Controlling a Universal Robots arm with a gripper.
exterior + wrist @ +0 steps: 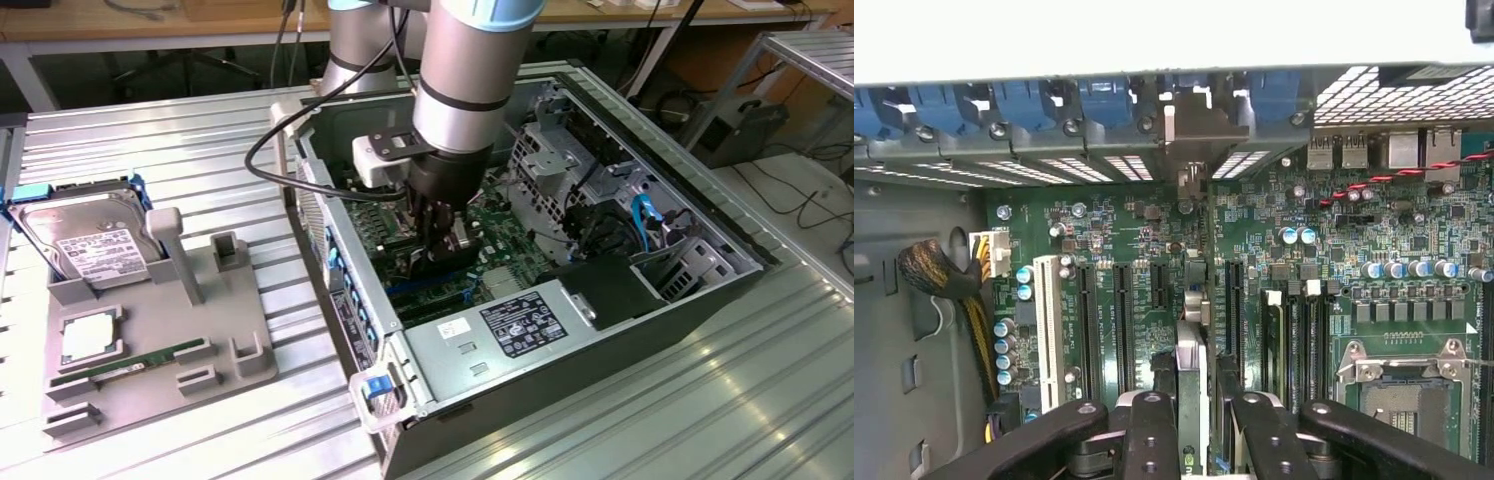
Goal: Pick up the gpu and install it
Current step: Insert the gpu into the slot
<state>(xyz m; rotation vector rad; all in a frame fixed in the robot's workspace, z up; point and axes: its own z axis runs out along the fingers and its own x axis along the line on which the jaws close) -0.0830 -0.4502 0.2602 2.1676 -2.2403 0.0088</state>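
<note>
Inside the open computer case, my gripper reaches down over the green motherboard. It is shut on the gpu, a thin black card held upright on its edge. From the wrist view the gpu appears edge-on between my fingers, and the gripper is clamped on both its sides. The card's silver bracket sits against the case's rear slot openings. The card's lower edge lines up with a black expansion slot between neighbouring slots; whether it is fully seated I cannot tell.
A grey fixture tray at the exterior view's left holds a silver hard drive, a green memory stick and a processor chip. A power supply, drive cages and blue cables crowd the case. The CPU socket lies beside the slots.
</note>
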